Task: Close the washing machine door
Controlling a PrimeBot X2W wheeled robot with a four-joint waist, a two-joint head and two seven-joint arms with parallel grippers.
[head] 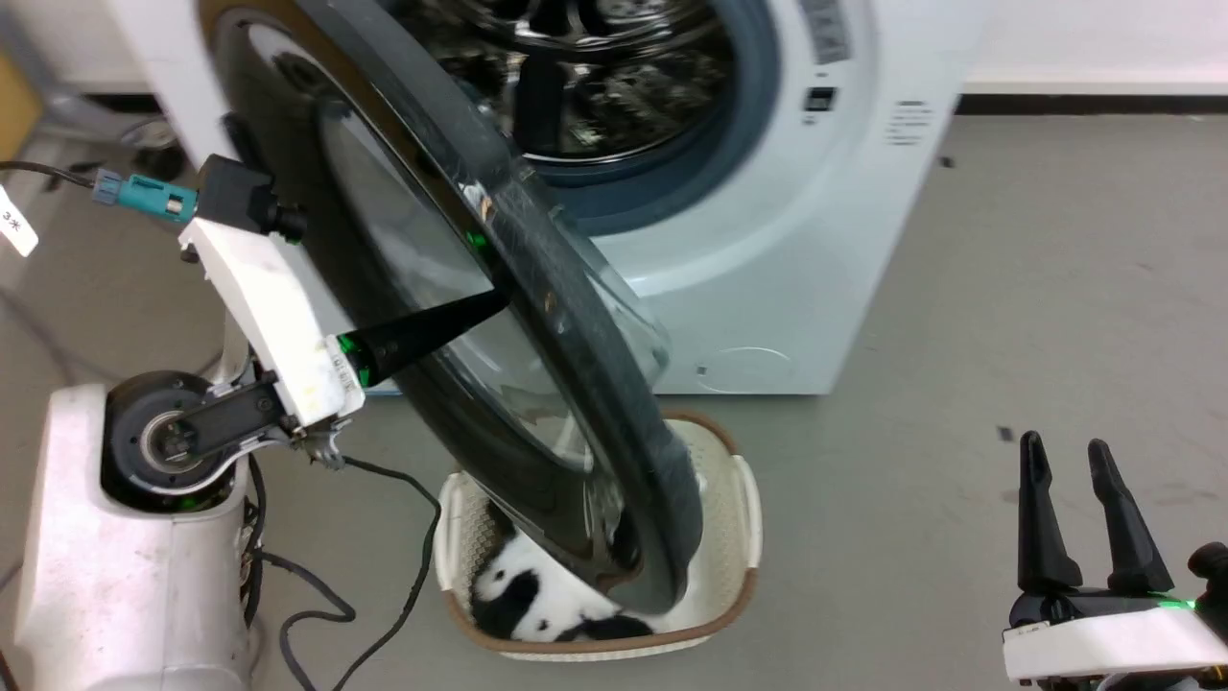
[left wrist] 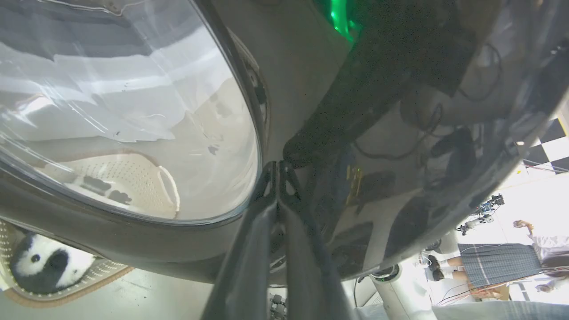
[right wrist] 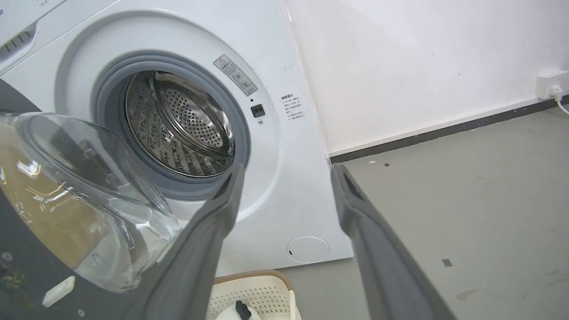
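"In front of the machine (head: 815, 240), where is the door (head: 614, 422)?" asks the student.

"Swung partway out, its lower rim over the basket (head: 739, 499), leaving the drum (right wrist: 186, 129) uncovered," the tutor answers. "The left gripper (head: 494, 304), fingers pressed together and holding nothing, sets its tips against the door's glossy outer face. The right gripper (head: 1065, 446) is spread and empty, well apart from the door, over the floor."

"What could go wrong?"

"The tips may skid on the slick, curved face, since nothing is pinched, and the push would be lost. Too weak a push may leave the latch uncaught. The lower rim looks near the basket and might brush it on the swing."

"And the count?"

"One machine, one door, one drum, one basket, one black-and-white plush (head: 518, 595) inside it, two grippers."
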